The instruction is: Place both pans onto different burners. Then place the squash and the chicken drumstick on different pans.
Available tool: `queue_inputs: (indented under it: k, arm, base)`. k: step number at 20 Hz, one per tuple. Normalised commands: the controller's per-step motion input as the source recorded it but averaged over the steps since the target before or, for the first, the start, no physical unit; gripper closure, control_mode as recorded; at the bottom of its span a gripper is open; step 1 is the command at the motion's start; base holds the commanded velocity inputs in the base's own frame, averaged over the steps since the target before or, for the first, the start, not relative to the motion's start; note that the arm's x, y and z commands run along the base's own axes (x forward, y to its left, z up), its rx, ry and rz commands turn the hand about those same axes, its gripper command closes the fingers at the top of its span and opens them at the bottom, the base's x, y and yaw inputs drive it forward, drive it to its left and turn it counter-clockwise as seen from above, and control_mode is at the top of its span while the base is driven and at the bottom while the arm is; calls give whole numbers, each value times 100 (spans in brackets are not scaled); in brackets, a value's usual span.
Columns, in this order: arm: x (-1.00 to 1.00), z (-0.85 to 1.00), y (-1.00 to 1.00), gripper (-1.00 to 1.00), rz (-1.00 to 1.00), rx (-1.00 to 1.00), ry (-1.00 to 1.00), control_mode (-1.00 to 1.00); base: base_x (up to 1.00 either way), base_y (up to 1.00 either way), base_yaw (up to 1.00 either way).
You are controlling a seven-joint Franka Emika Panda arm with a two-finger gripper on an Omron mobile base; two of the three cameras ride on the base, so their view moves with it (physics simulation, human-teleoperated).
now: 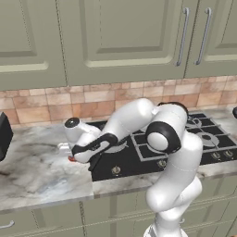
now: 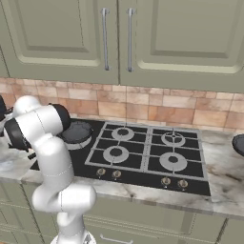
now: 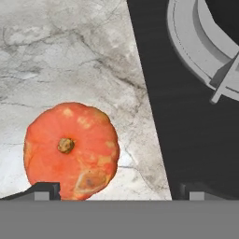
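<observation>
The gripper has its fingers spread wide, only their tips showing. The squash sits on the marble counter just above the left tip, partly cut off by it. Above the right tip lies the black cooktop, with a grey burner ring cut off at the corner.

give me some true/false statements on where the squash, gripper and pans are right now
1. The squash lies on the marble counter, beside the cooktop's edge. True.
2. The gripper is shut on the squash. False: its jaws stand open and the squash lies free near one fingertip.
3. The squash sits inside a pan. False: it rests on the bare counter.
4. A black pan sits on the large round burner at the cooktop's left end. True.
5. The squash's stem end faces the hand camera. True.
</observation>
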Motion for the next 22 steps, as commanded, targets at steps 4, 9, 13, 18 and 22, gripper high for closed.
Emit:
queue_inputs:
  k: [4,9,13,18,22]
  arm:
    - [16,0,0,-100,0,0,0,-100]
    - [5,0,8,-100,0,0,0,-100]
    - [4,0,4,-100,0,0,0,-100]
    - [8,0,9,-100,0,0,0,-100]
    - [0,0,20,-100,0,0,0,-100]
  base:
    - [0,0,0]
    - [0,0,0]
    - [0,0,0]
    - [0,0,0]
    - [0,0,0]
